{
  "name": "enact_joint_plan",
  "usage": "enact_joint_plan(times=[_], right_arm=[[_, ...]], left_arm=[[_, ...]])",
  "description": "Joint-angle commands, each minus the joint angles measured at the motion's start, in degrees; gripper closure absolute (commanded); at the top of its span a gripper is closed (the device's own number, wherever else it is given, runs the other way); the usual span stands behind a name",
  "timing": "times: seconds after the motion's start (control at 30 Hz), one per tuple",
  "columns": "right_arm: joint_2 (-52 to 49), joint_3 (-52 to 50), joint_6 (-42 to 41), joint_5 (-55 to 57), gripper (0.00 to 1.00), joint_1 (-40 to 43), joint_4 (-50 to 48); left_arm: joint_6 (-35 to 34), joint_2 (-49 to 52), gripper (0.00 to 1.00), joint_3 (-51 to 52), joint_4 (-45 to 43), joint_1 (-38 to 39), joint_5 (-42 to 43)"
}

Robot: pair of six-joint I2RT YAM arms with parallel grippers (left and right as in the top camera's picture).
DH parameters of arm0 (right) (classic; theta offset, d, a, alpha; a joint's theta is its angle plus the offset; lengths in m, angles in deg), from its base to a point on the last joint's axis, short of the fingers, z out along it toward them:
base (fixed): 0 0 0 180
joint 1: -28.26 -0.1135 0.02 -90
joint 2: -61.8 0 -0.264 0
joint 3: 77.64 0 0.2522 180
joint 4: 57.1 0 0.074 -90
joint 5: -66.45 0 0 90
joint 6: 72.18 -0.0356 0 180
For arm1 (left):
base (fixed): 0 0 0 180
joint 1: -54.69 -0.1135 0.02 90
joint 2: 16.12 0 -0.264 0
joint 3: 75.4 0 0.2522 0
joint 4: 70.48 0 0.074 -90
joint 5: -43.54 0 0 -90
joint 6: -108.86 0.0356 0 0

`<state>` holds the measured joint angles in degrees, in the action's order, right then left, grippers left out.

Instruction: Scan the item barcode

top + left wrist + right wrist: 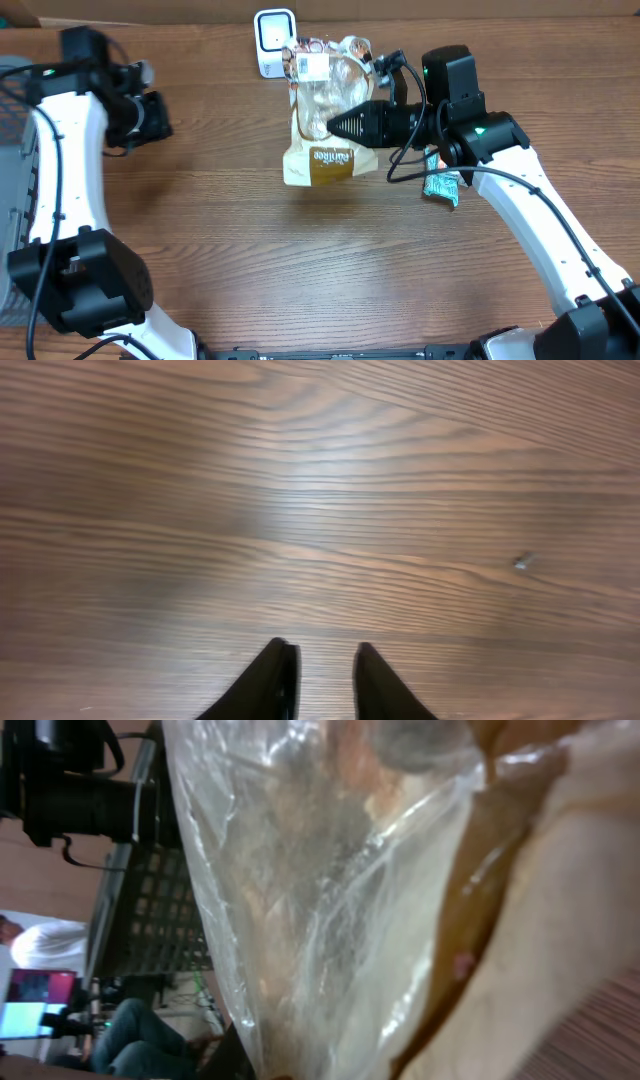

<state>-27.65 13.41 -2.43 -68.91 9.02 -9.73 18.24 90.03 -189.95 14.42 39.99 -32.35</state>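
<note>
Overhead: the right gripper [335,125] is clamped on a clear bag [322,100] at upper centre, just below the white scanner [273,40]. A teal packet [441,187] lies under that arm. The left gripper [160,118] hangs at upper left.

Left wrist: fingers [275,680] slightly parted, holding nothing, above the bare table [300,510].

Right wrist: the bag fills most of the frame and the fingers cannot be seen.

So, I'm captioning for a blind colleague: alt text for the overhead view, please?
The right tool holds a clear, tan-labelled bag beside a small white scanner on a wooden table. The left tool hovers empty at left; a teal packet lies under the right arm.
</note>
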Motion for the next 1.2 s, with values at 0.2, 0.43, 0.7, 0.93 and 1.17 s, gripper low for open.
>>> enact_joint_plan(times=[0.2, 0.43, 0.7, 0.93, 1.17], right_arm=[[1.6, 3.58, 4.5, 2.69, 0.96, -0.66, 2.84], [1.55, 13.25, 6.27, 13.99, 0.96, -0.68, 12.83], [-6.14, 33.09, 10.32, 35.41, 0.96, -3.32, 17.86], [-22.16, 41.7, 35.34, 78.86, 0.96, -12.57, 4.17], [-37.64, 41.68, 57.07, 86.95, 0.96, -14.03, -21.03]], left_arm=[[2.84, -0.9, 0.21, -1.31, -0.52, -4.31, -2.86], [2.86, -0.9, 0.0, -1.31, -2.19, -4.31, -6.51], [2.84, -0.9, 0.01, -1.31, -2.19, -4.31, -8.74], [2.84, -0.9, 0.0, -1.31, -2.16, -4.31, -8.74], [2.84, -0.9, 0.0, -1.31, -2.19, -4.31, -8.74]])
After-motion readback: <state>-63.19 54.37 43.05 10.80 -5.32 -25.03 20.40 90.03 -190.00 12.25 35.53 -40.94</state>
